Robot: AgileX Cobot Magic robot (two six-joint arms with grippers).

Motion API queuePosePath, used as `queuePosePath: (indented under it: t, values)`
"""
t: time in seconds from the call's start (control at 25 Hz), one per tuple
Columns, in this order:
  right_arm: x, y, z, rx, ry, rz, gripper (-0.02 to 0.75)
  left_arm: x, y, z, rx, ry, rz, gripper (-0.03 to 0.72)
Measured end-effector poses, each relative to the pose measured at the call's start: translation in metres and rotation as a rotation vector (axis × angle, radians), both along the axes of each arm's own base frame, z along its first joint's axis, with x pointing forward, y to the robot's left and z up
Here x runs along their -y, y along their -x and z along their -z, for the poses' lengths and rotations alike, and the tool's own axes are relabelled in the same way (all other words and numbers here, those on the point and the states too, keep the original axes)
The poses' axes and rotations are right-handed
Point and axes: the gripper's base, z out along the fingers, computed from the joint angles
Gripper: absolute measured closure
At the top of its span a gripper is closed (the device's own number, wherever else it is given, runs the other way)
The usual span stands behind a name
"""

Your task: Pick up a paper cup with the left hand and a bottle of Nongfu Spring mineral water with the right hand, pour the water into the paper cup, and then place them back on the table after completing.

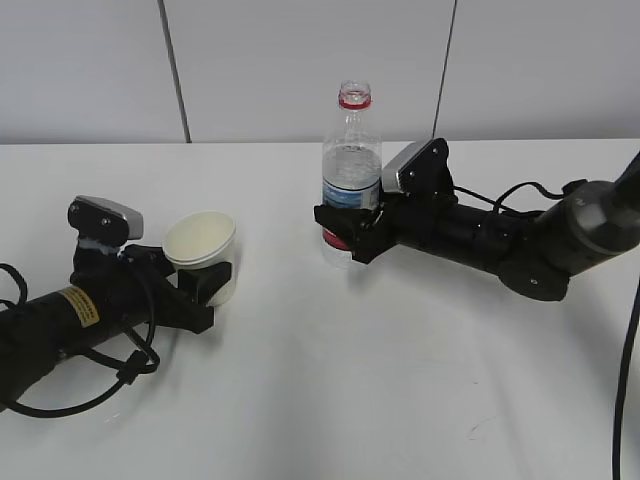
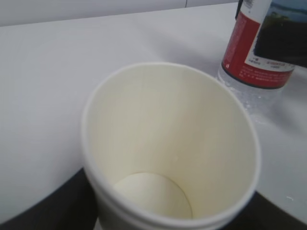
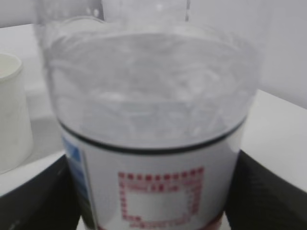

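Both items gripped, standing on the table.

The bottle (image 1: 351,175) stands upright, long axis vertical, uncapped neck up, right hand (image 1: 345,232) clamped on its label. The paper cup (image 1: 204,256) leans slightly, mouth up, left hand (image 1: 205,283) closed around it. White table (image 1: 380,380); pale panelled wall (image 1: 300,60) behind.
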Motion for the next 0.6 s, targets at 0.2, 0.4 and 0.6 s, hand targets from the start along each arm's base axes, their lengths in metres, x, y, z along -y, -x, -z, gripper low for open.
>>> queuePosePath:
  t: [0.2,0.4,0.6]
  values:
    - [-0.001,-0.003,-0.002,0.001,-0.016,0.017,0.185,0.001,0.001,0.000,0.000,-0.002,0.010,0.279]
    - [-0.001,-0.003,-0.003,0.003,-0.012,0.019,0.287,0.002,0.002,-0.002,-0.001,-0.013,0.036,0.281]
    - [0.000,-0.003,-0.009,0.008,0.043,0.021,0.311,0.002,0.001,-0.015,0.011,-0.040,0.035,0.282]
